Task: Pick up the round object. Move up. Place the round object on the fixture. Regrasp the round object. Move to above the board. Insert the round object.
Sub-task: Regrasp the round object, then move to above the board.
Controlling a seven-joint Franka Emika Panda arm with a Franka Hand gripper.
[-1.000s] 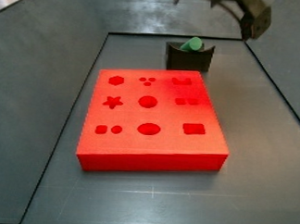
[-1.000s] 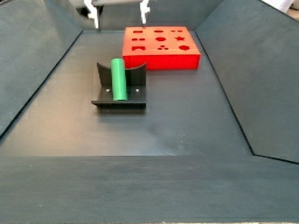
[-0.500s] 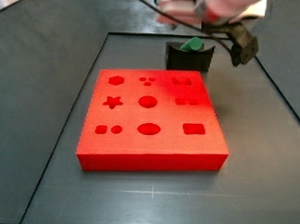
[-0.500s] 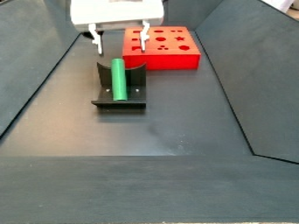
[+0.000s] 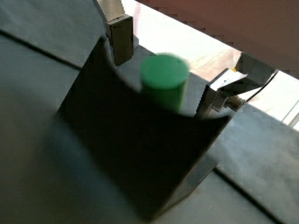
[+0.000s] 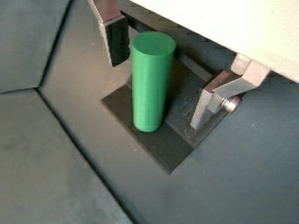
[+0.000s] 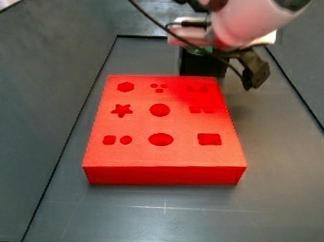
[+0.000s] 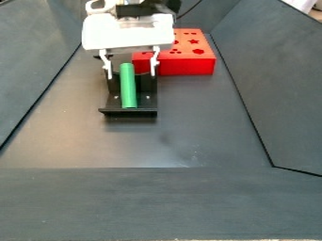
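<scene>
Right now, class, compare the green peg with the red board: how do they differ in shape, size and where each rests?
The round object is a slim smooth green cylinder; the board is a flat red block with cut-out holes. The round object is far smaller than the board. The round object stands on the fixture, with the open gripper straddling it, fingers apart; the board sits on the floor. Both are plain, brightly coloured pieces.

Light was even and soft with faint floor glare, the red board [image 7: 165,128] looked oversaturated, and the gripper [image 7: 214,57] was motion-blurred in a side view
</scene>
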